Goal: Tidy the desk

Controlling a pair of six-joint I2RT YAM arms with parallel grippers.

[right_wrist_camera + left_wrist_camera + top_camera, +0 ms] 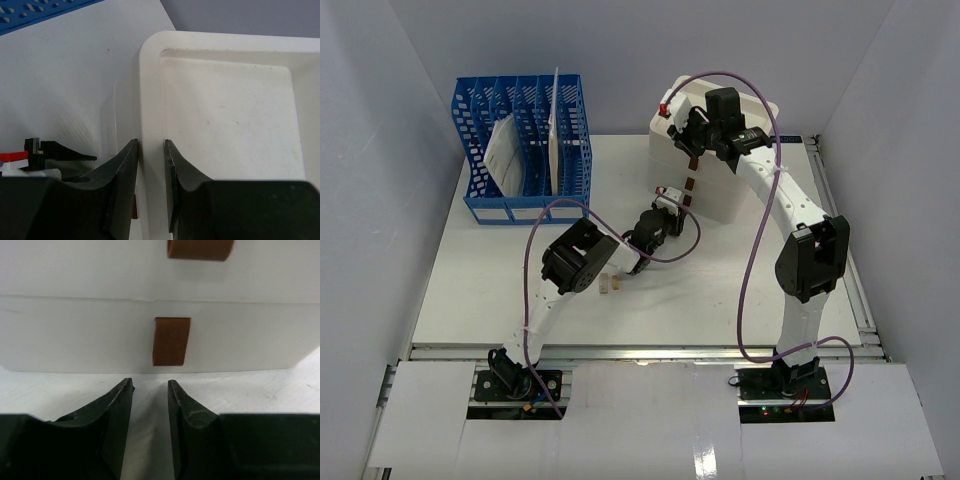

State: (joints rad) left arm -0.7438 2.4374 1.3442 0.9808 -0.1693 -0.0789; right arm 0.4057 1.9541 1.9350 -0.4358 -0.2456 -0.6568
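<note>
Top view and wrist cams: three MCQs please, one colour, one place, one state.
1. What colour is the file rack?
A. blue
B. red
C. green

2. Where is the right gripper?
A. over the file rack
B. at the top rim of the drawer box
C. down by its own base

3. The left gripper is:
A. shut on a pen
B. shut on a sheet of paper
C. open and empty

Answers:
1 A: its slotted walls are blue.
2 B: one finger sits on each side of the box rim.
3 C: its fingers stand apart with nothing between them, short of the brown tab.
</note>
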